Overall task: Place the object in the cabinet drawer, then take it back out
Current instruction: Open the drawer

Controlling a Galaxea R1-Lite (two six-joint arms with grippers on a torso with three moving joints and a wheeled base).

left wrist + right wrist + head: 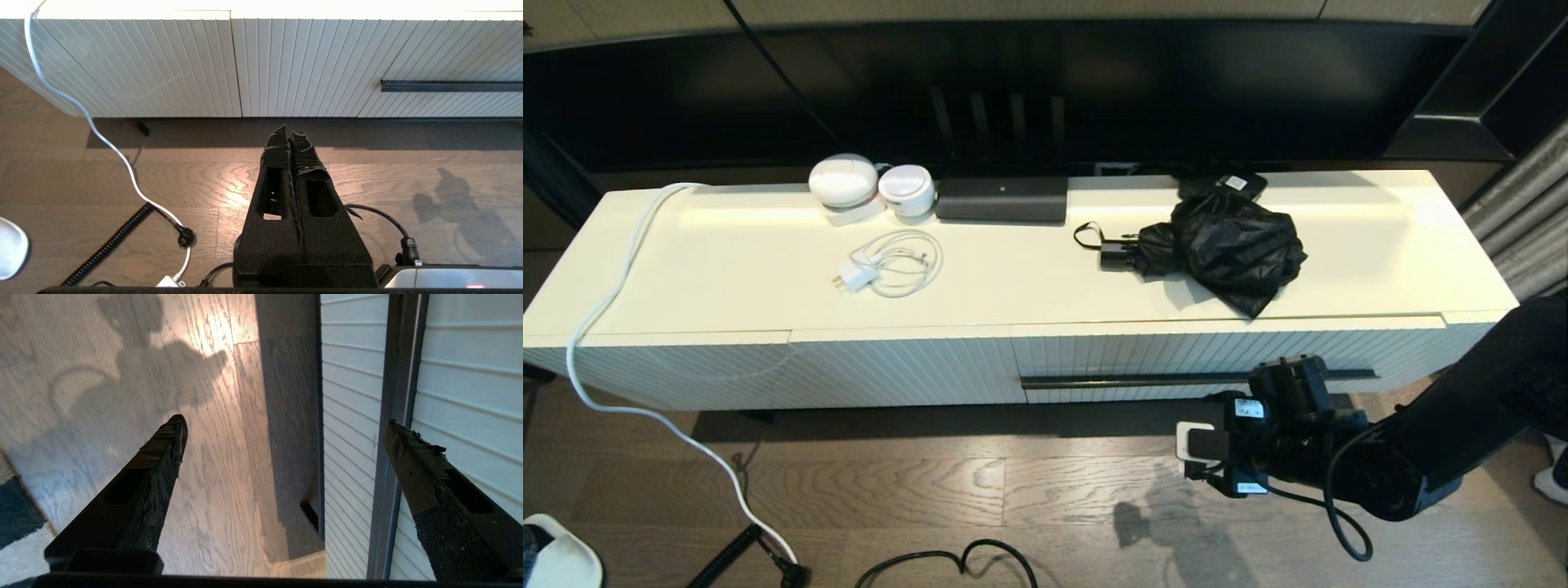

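No writing can be read on the small white labels of the right end effector [286, 424], which hangs wide open before the closed cabinet drawer [1225, 355], one finger over its bar handle [1199, 379]. The umbrella [1217, 245] lies on the cabinet top [727, 278] toward its right end. The left end effector [291, 136], fingers pressed together, hovers above the floor [204, 183].
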